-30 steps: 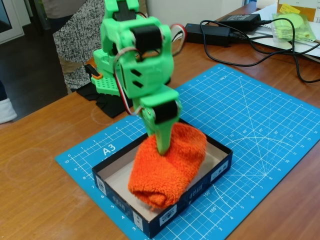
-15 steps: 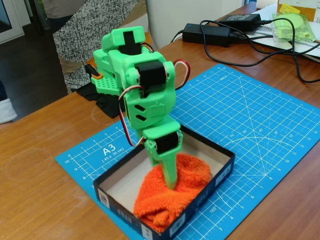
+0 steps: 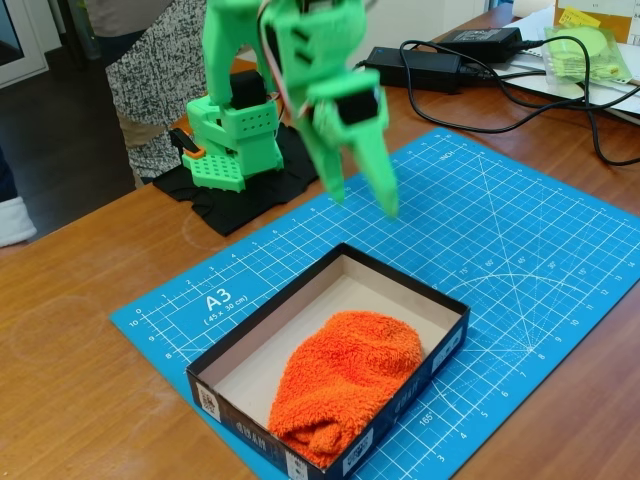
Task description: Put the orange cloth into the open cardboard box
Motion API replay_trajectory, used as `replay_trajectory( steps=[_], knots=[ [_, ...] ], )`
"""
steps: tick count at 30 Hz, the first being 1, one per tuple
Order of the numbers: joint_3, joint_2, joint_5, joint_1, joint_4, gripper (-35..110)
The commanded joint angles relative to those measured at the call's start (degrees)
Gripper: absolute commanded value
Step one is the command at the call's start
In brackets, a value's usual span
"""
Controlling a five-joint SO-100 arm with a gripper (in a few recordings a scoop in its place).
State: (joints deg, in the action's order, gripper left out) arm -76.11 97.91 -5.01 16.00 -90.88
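Note:
The orange cloth [image 3: 345,383] lies bunched inside the open cardboard box [image 3: 240,338], filling its near right half, with one fold reaching the front wall. The box is dark outside and beige inside and sits on a blue cutting mat. My green gripper [image 3: 362,200] hangs well above the box's far edge, open, with nothing between its two fingers. It is clear of the cloth.
The arm's green base [image 3: 232,150] stands on a black pad behind the blue cutting mat [image 3: 500,230]. Black power bricks and cables [image 3: 440,60] lie at the back right of the wooden table. A person in a speckled top [image 3: 150,70] stands behind the table.
The gripper pressed the cloth down into the box, let go of it and rose up and back. The cloth now rests in the box by itself.

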Motion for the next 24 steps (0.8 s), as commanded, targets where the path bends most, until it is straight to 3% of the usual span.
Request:
replay_trajectory(
  steps=[1, 7, 10, 12, 15, 21, 24],
  knots=[
    [-29.1, 35.2, 2.4, -1.5, 7.8, 40],
    [-66.1, 77.6, 1.7, 1.5, 24.1, 40],
    [-80.3, 86.8, 0.2, 1.1, 28.1, 25],
    [-89.1, 95.4, -0.4, -0.7, 28.7, 23],
    [-93.7, 95.5, 0.8, -3.6, 27.9, 22],
    [-99.9, 95.4, 3.8, -5.5, 29.5, 3],
    [-100.1, 95.5, 5.1, -5.2, 30.1, 0]
  ],
)
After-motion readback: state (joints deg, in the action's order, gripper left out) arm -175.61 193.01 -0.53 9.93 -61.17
